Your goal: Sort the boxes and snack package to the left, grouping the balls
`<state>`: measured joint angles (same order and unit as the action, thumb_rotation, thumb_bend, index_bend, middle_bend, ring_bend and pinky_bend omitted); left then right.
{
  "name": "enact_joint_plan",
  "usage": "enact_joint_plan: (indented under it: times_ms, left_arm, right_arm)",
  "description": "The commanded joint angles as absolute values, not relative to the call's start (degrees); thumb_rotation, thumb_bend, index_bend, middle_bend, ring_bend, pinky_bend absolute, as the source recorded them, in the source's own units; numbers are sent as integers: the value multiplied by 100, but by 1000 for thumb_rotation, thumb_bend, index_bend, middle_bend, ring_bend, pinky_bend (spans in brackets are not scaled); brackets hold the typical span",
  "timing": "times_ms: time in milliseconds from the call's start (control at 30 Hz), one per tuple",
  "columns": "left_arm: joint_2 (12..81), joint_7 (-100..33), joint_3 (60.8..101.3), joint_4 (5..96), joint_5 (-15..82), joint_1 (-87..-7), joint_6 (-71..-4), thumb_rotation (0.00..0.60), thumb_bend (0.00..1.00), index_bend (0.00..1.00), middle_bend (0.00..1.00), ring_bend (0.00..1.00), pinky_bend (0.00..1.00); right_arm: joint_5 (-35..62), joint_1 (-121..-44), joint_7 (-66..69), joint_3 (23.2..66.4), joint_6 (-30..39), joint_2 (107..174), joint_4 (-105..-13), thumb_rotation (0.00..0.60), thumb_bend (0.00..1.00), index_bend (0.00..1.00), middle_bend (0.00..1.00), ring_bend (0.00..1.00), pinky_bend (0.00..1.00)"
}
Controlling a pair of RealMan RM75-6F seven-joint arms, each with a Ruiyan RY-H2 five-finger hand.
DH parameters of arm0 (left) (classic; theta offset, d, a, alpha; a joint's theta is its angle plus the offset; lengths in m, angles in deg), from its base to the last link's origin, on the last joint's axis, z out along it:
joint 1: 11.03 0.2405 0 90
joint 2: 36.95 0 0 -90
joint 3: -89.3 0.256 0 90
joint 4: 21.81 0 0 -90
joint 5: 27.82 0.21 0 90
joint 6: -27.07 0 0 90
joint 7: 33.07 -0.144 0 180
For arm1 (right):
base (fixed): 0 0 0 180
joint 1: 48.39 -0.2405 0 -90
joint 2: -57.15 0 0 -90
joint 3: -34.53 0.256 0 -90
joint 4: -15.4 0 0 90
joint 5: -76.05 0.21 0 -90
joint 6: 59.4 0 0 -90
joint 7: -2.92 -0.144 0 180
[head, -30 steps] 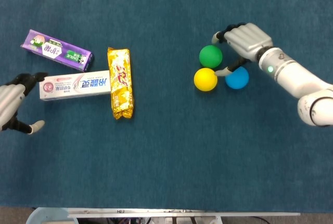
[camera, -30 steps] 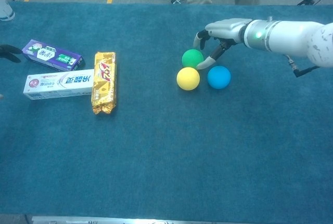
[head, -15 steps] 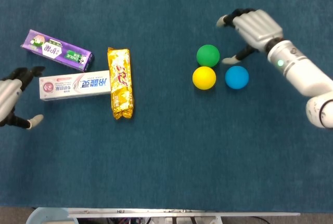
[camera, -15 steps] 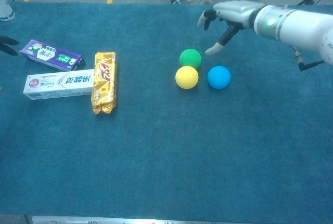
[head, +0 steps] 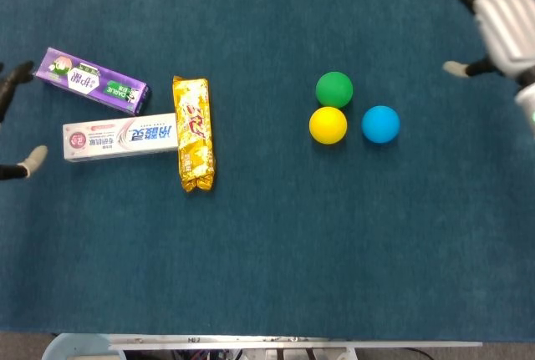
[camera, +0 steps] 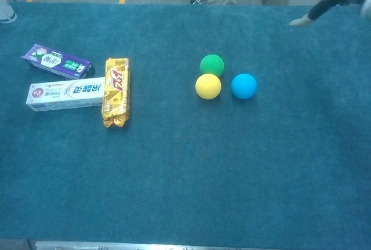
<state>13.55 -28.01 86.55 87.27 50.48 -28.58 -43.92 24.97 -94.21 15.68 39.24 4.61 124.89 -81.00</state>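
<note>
Up and away from the green ball went the right hand, fingers spread, holding nothing. Left hand also empty. Boxes and snack sit far left of that ball; keep clear.

Your left robot hand is cut off by the left edge of the head view: you see only dark fingers, one with a pale tip, and whether the palm holds anything cannot be told. The chest view does not show it. Your right robot hand runs off the right edge in the head view, and its arm is mostly lost. In the chest view it sits blurred in the top right corner, only a dark finger and pale tip clear.
</note>
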Motion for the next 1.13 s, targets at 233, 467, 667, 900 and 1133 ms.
enact_joint_plan:
  times_ms: [233,467,667,900,1133]
  left_arm:
    - [2088,-3511,8671,8328,5611,-2219,-5610,600,270,39,200,98,145]
    - [2414,-3856,8780,8179,5758,-1960,-5959,600,270,65,220,98,144]
    - [2725,-4138,8901,8065,6010,-1736,-6269,600,270,65,219,97,144]
    - [2822,-4207,8911,8042,6157,-1578,-6489,600,269,65,218,98,144]
    - [2794,-4228,8893,8077,6149,-1506,-6504,600,270,104,220,98,144]
  right_arm:
    - [1274,-7792,1792,3398,2505,12011,-8963,600,83,226,300,139,176]
    - [741,-6723,1735,3027,3513,11992,-9049,600,106,226,300,139,176]
    - [547,-6135,1479,2925,3778,11872,-9024,600,106,226,301,139,176]
    - [431,-5889,1216,3097,3637,11797,-8918,600,106,226,301,139,176]
    - [337,-5728,1116,3266,3519,11830,-8863,600,106,226,301,139,176]
